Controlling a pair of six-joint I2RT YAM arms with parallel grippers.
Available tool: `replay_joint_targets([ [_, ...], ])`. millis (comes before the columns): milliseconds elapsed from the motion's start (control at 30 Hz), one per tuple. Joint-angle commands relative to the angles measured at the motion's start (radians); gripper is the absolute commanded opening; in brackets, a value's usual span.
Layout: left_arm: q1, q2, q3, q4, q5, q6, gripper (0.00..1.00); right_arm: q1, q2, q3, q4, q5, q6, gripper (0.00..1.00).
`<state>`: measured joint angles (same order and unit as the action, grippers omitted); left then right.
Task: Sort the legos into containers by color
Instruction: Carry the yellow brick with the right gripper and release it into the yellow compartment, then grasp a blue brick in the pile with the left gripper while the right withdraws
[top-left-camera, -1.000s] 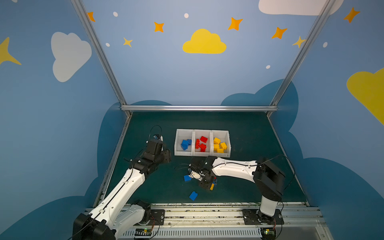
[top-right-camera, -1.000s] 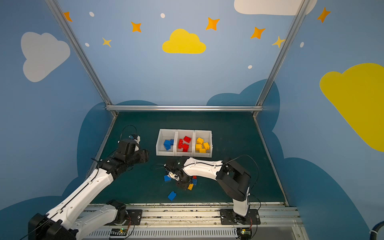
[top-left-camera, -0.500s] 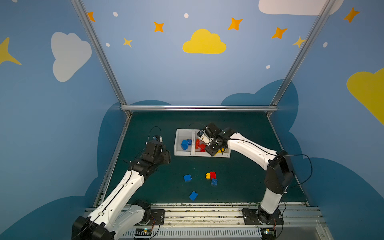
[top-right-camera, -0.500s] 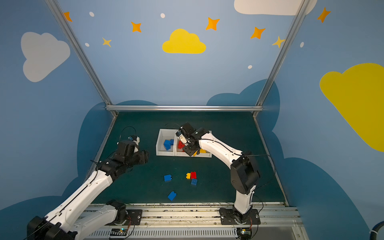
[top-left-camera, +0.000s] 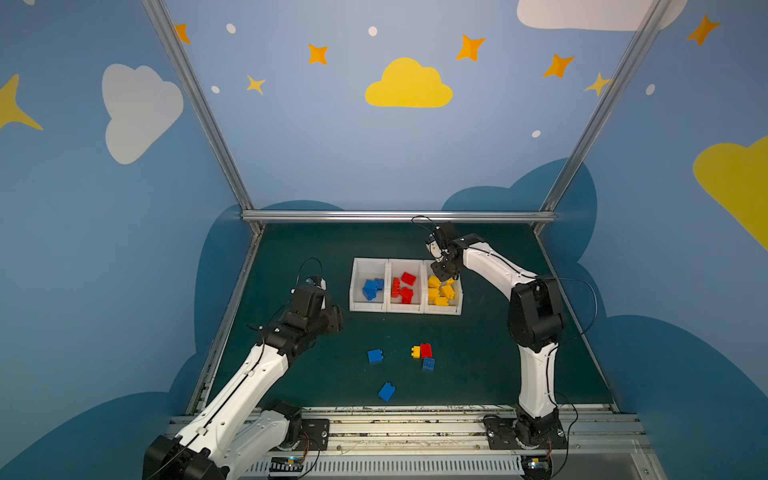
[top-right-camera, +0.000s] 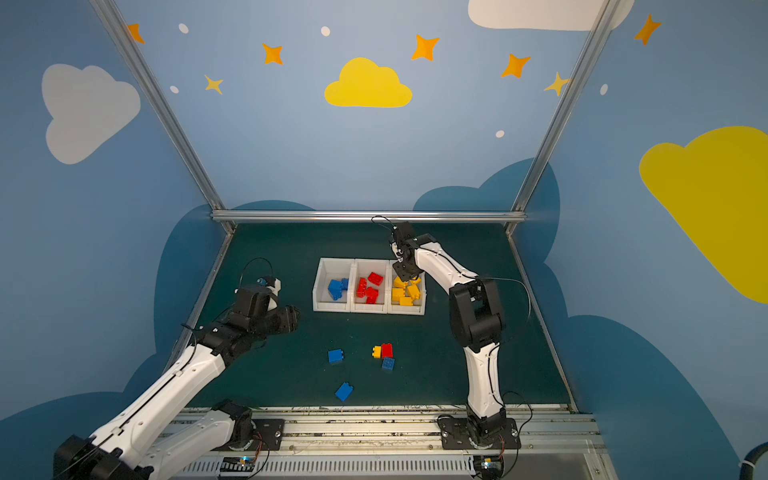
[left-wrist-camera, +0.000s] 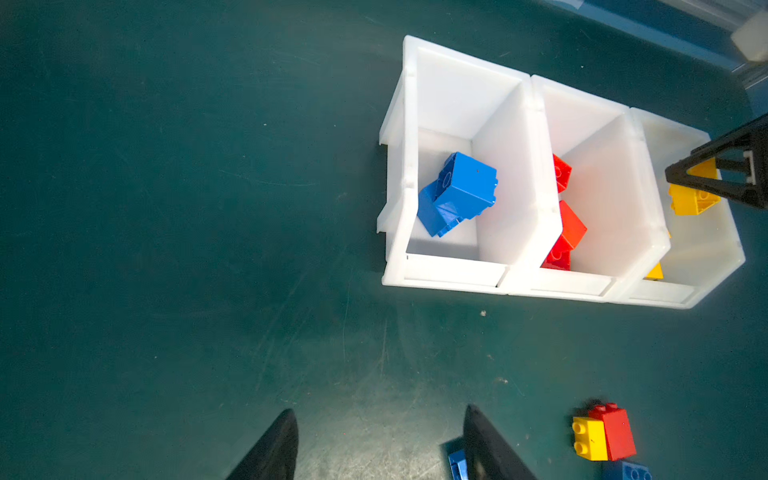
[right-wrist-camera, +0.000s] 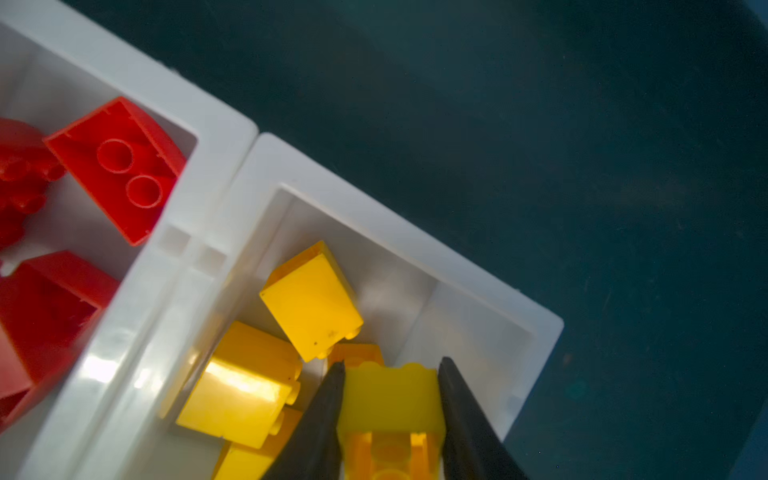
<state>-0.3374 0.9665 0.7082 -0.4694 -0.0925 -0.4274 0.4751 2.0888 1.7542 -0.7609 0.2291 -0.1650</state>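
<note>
Three joined white containers (top-left-camera: 368, 308) hold sorted legos: blue (top-left-camera: 371, 288), red (top-left-camera: 403, 286) and yellow (top-left-camera: 440, 291). My right gripper (top-left-camera: 446, 276) hangs over the yellow container (right-wrist-camera: 415, 253), shut on a yellow lego (right-wrist-camera: 390, 395) that fills the gap between both fingers. My left gripper (left-wrist-camera: 380, 411) is open above bare mat, left of the containers in both top views, holding nothing. Loose legos lie on the mat in front: a blue one (top-left-camera: 375, 356), a yellow one (top-left-camera: 415, 351) against a red one (top-left-camera: 426, 350), another blue (top-left-camera: 428, 364), and a third blue (top-left-camera: 387, 391) nearest the front.
Dark green mat (top-left-camera: 316, 257) covers the table. A metal rail (top-left-camera: 395, 215) runs along the back edge, and slanted posts stand at the back corners. The arm bases sit on a rail (top-left-camera: 415, 428) at the front.
My right gripper has gone from the loose legos near the front up to the containers and across to the yellow one, carrying a yellow lego. The left arm has barely moved.
</note>
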Motion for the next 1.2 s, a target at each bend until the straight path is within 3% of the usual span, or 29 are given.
replay_joint_targets([
  [0,0.002,-0.011,-0.017,0.007,0.032,-0.006,0.64,0.000,-0.003,0.040,-0.002,0.020,0.012,0.51],
  [133,0.003,0.000,-0.016,0.007,0.058,-0.005,0.64,0.000,-0.012,0.039,-0.005,0.032,0.021,0.57],
  [800,-0.021,0.026,-0.010,-0.017,0.111,0.019,0.66,0.001,-0.243,-0.073,-0.025,-0.110,0.132,0.58],
  [1167,-0.170,0.109,-0.003,-0.058,0.101,-0.057,0.70,0.000,-0.439,-0.299,-0.007,-0.165,0.266,0.58],
])
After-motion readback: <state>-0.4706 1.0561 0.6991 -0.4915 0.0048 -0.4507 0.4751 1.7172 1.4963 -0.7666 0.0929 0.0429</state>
